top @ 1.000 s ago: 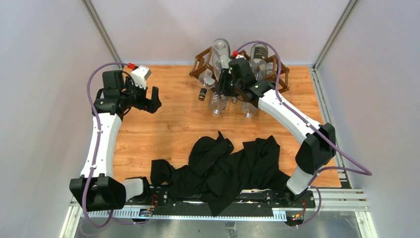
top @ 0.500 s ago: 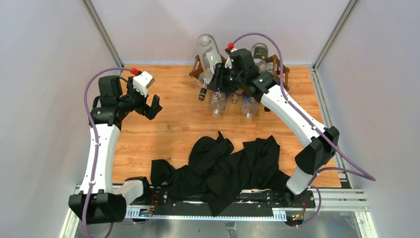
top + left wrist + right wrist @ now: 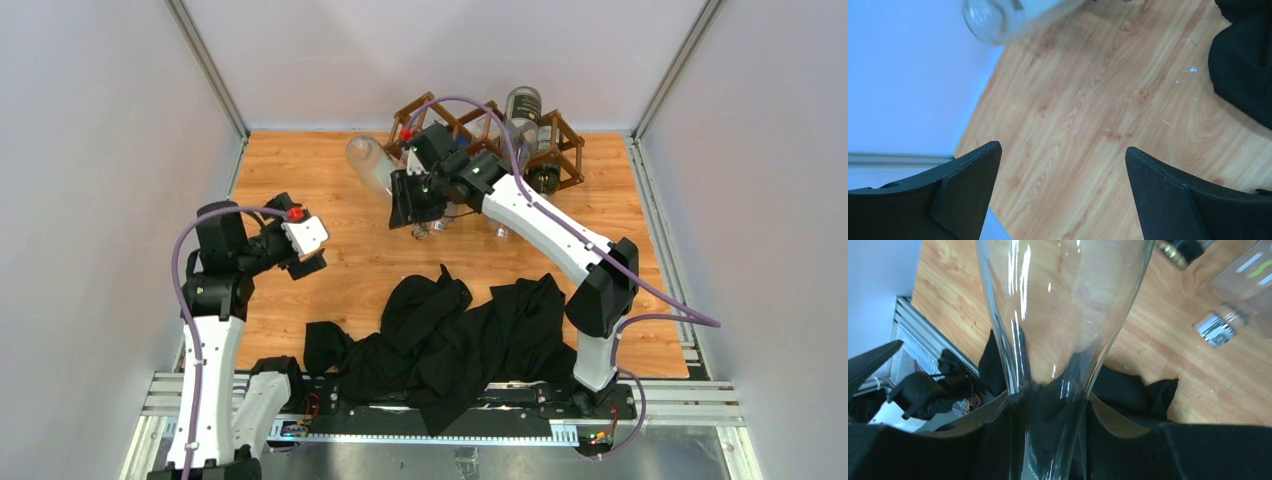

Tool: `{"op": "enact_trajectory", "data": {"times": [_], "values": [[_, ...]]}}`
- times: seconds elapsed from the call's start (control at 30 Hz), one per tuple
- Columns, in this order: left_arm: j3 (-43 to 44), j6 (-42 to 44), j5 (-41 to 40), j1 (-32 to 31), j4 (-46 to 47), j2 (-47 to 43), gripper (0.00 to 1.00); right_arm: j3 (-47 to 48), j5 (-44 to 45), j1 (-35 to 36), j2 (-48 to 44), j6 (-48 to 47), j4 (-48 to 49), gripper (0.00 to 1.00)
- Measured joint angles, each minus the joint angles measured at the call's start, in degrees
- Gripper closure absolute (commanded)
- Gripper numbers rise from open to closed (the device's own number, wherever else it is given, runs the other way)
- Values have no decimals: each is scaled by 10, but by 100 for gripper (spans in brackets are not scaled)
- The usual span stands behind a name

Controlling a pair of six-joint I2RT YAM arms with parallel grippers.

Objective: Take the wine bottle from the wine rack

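Along the left, the bench [image 3: 300, 160] ends against the pale side wall [image 3: 100, 200]. In the left wrist view that edge runs as a slanted line with bare wood to its right. The left tool [image 3: 1063, 200] hangs near this edge with its two dark fingers spread wide, and only wood grain shows in the gap. From there toward the middle the board is open, bounded on the near side by a heap of black cloth [image 3: 450, 335] lying along the front edge. Farther back, the wine bottle [image 3: 368, 165], clear glass, is held tilted above the bench with its broad base toward the left wall. Its body is outside the wine rack [image 3: 555, 150], just left of the rack's left end. The right tool [image 3: 408, 200] is clamped on its neck; the right wrist view shows the slim neck pinched between both fingers, with the shoulder flaring away above. A pale label shows on this bottle. To the right, the rack stands at the back edge by the rear wall. It holds a dark bottle [image 3: 523, 105] with a pale label whose print is too small to read, and clear bottles [image 3: 498, 230] whose necks jut toward the front. In the right wrist view one of these carries a green mark and a silver cap [image 3: 1218, 330], but no words can be read. Bare wood runs from the rack to the right edge.
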Motion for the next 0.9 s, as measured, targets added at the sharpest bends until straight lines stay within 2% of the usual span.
{"op": "enact_trajectory", "data": {"times": [0.13,0.4,0.63,0.9], "values": [[-35,82,17,-9,15,-43,0,0,-3,23,9,-9,-34,100],[-103,239,42,-24,24,-93,0,-1,-18,52,9,-23,-42,100],[-126,331,56,-38,24,-92,0,-4,-38,84,9,-40,-54,100],[-126,379,58,-68,38,-75,0,-9,-74,111,9,-55,-61,100]]}}
